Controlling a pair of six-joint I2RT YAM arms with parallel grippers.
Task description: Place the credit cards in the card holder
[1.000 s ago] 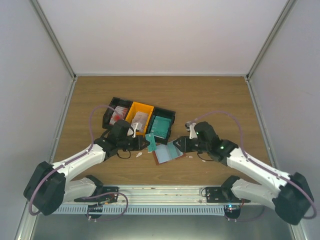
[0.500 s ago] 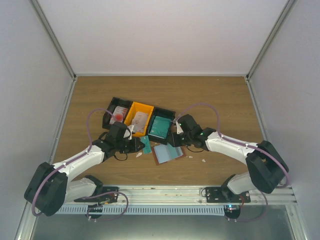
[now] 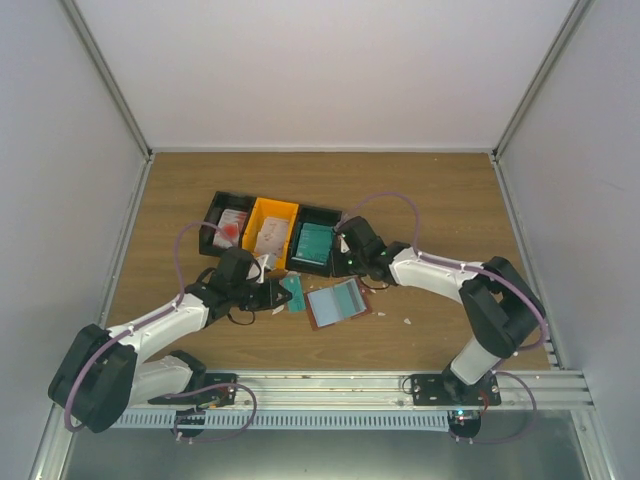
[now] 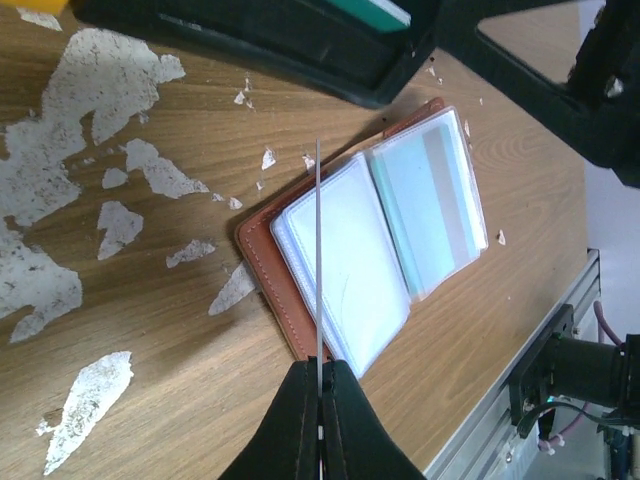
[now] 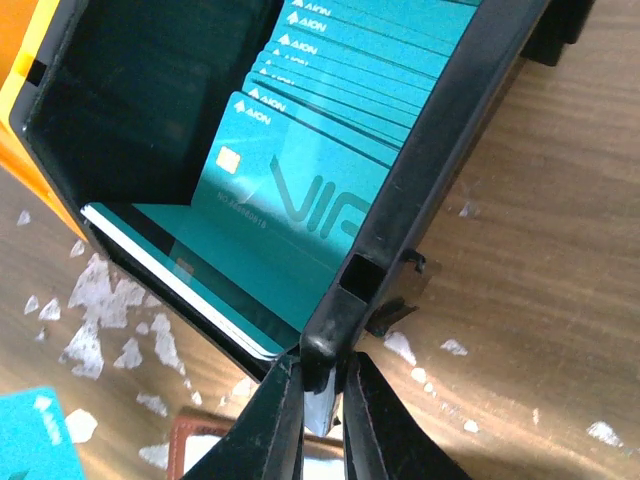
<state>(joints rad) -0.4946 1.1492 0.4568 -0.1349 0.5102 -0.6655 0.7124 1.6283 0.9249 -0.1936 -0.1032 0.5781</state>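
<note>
The card holder [image 3: 337,302] [image 4: 345,280] lies open on the wood, reddish-brown with clear sleeves facing up. My left gripper [image 3: 284,291] [image 4: 320,372] is shut on a teal credit card [image 3: 294,293] [image 4: 318,250]. That card is seen edge-on just above the holder's left side. Several more teal credit cards [image 5: 300,190] are stacked in the right black bin [image 3: 316,243] [image 5: 440,150]. My right gripper [image 3: 350,263] [image 5: 322,385] is partly open around that bin's near right corner post.
An orange bin [image 3: 272,232] and a second black bin [image 3: 228,226] holding white cards with red marks stand in a row left of the teal bin. White scraps [image 4: 110,75] fleck the wood near the holder. Walls close in both sides.
My right arm swung left from beside the card holder to the teal bin's corner and partly closed around it. The row of bins shifted back and straightened. The left gripper kept its card.
</note>
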